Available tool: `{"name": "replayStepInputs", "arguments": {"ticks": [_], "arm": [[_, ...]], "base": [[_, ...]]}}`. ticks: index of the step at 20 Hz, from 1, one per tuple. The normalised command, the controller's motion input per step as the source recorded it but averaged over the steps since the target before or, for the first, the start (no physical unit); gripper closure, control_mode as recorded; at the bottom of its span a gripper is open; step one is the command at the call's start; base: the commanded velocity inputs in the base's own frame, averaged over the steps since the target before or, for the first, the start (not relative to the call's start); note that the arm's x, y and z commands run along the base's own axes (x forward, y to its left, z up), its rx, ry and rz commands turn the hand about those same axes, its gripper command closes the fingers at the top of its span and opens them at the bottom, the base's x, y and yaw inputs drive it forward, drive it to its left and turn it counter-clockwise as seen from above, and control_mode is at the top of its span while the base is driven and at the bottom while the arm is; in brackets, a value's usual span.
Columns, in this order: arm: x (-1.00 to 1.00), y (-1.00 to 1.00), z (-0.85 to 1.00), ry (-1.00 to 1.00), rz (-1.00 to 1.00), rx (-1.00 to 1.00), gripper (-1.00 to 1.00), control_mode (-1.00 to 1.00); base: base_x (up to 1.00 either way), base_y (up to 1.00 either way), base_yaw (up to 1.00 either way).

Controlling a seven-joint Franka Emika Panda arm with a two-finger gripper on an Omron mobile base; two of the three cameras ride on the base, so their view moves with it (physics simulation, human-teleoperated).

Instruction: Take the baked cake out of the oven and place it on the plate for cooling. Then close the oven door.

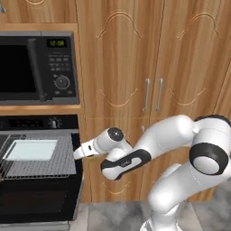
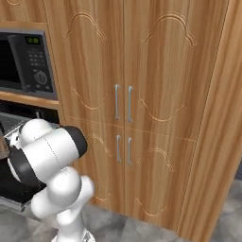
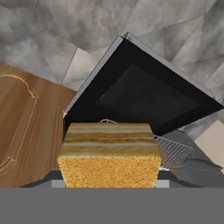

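You can't see the fingers: the cake [image 3: 109, 154] blocks them in the hand view. Oven [image 1: 38, 169] and microwave [image 1: 36, 67] are cut by the left base view's left edge. Microwave keypad labels are too small to read.

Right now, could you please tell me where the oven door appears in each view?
Left base view: door lower left, open, below the rack.
Right base view: probably the dark patch at the left edge.
Hand view: centre, black panel beyond the cake.
Shared landmark: wood cabinet.
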Motion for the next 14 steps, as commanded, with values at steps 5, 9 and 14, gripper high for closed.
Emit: {"name": "replayStepInputs", "arguments": {"ticks": [5, 9, 14], "arm": [[0.0, 0.0, 0.0, 0.0, 0.0, 0.0, 1.0, 1.0], [0.0, 0.0, 0.0, 0.0, 0.0, 0.0, 1.0, 1.0], [0.0, 0.0, 0.0, 0.0, 0.0, 0.0, 1.0, 1.0]], "base": [[-0.35, -0.19, 0.71], [-0.3, -0.15, 0.76], [-0.25, -0.09, 0.78]]}}
